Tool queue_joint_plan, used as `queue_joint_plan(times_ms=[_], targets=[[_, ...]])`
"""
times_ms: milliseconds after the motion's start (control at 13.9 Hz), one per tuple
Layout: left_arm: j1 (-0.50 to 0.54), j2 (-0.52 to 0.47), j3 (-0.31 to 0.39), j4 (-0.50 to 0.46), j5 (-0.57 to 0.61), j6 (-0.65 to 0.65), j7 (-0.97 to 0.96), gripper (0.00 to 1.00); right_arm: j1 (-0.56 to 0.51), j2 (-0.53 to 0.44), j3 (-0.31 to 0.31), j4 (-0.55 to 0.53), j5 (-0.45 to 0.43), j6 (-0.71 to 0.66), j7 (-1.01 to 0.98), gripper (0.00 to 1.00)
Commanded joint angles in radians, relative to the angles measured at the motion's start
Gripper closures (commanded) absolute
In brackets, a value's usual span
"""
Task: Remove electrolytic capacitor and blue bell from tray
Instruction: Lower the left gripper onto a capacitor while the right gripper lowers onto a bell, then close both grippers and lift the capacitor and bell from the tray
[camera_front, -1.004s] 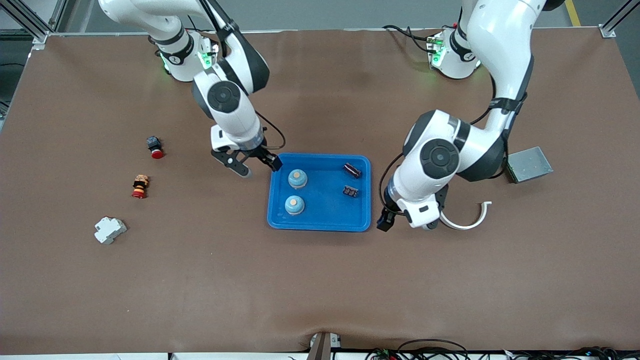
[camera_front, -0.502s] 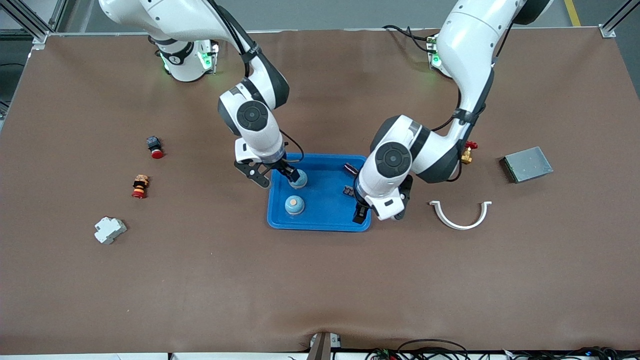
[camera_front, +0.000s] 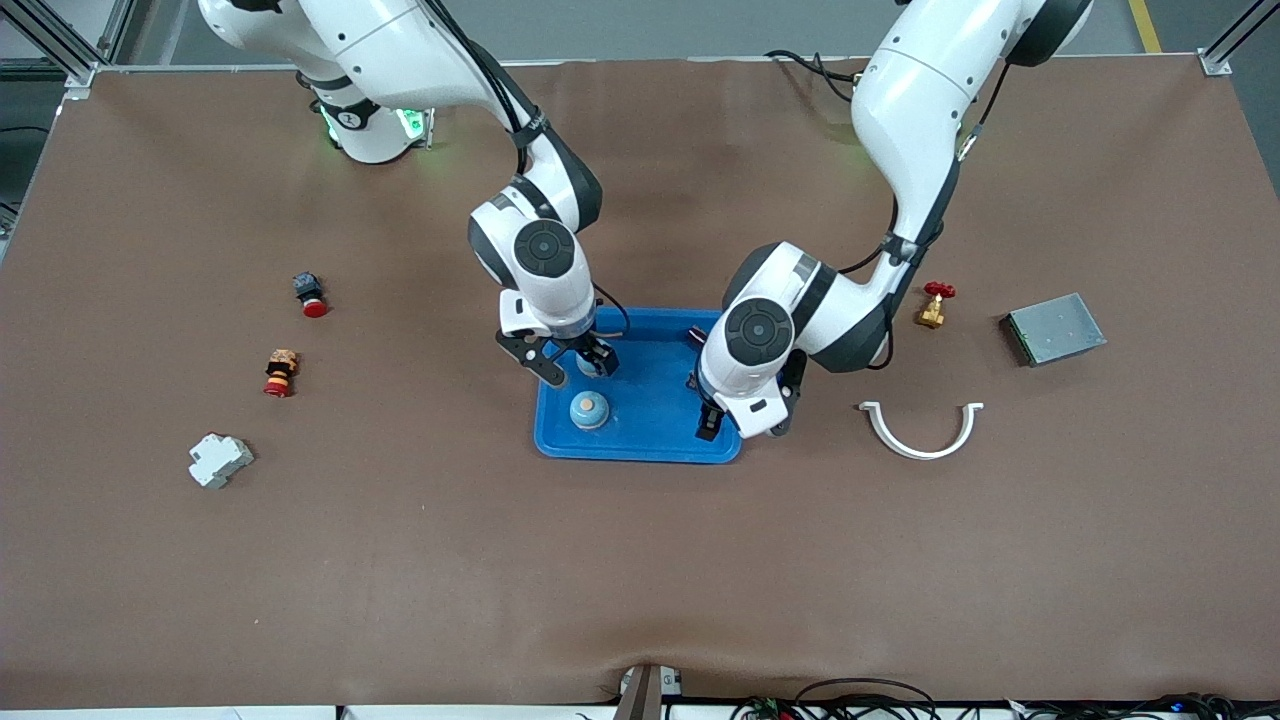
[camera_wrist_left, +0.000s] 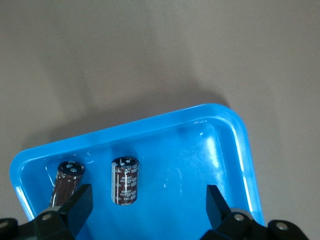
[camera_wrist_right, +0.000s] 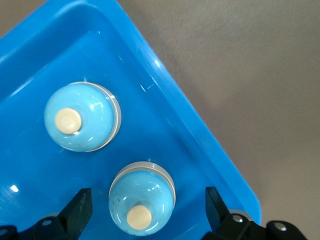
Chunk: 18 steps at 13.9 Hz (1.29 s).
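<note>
Both arms have swung in over the blue tray (camera_front: 640, 447) from its two ends. The right gripper (camera_front: 573, 365), earlier at about nine o'clock of the tray above bare table, now hangs with jaws wide over the blue bell (camera_wrist_right: 142, 205) farther from the front camera, hiding it there. The left gripper (camera_front: 740, 420), earlier off the tray's three o'clock end, is now over the electrolytic capacitors (camera_wrist_left: 125, 181), uncovering a red-handled brass valve (camera_front: 933, 305).

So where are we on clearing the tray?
Nothing out yet: both blue bells and both capacitors sit in the tray. In hand: right end effector open over a bell, left end effector open over the capacitors, neither gripping. Left: grasp, lift out, set down on the table.
</note>
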Motion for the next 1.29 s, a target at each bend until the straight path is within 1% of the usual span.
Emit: queue_joint_plan(times_ms=[0,359,574,789,861,933,1004,1148,1220], targets=[[-0.028,0.019,0.012,0.019,0.018,-0.001,-0.032,0.00,0.018,0.042,-0.014,0.048,-0.027,-0.004,0.039,0.00],[-0.053,0.054,0.014,0.019,0.036,0.001,-0.043,0.00,0.026,0.053,-0.014,0.052,-0.027,0.004,0.039,0.00],[-0.054,0.068,0.014,0.019,0.050,0.002,-0.051,0.00,0.024,0.064,-0.014,0.052,-0.026,0.037,0.041,0.00],[-0.054,0.080,0.014,0.017,0.052,0.007,-0.051,0.00,0.026,0.068,-0.014,0.052,-0.024,0.040,0.041,0.00],[-0.054,0.086,0.014,0.017,0.058,0.007,-0.051,0.00,0.026,0.068,-0.013,0.052,-0.026,0.042,0.039,0.10],[-0.054,0.091,0.014,0.019,0.064,0.014,-0.054,0.00,0.026,0.068,-0.012,0.052,-0.024,0.047,0.039,0.26],[-0.056,0.093,0.014,0.019,0.064,0.024,-0.057,0.00,0.026,0.068,-0.012,0.052,-0.023,0.050,0.039,0.45],[-0.056,0.097,0.014,0.019,0.065,0.030,-0.059,0.00,0.027,0.068,-0.009,0.052,-0.011,0.051,0.039,0.77],[-0.060,0.097,0.014,0.019,0.065,0.030,-0.059,0.00,0.033,0.068,-0.009,0.052,-0.009,0.051,0.039,0.99]])
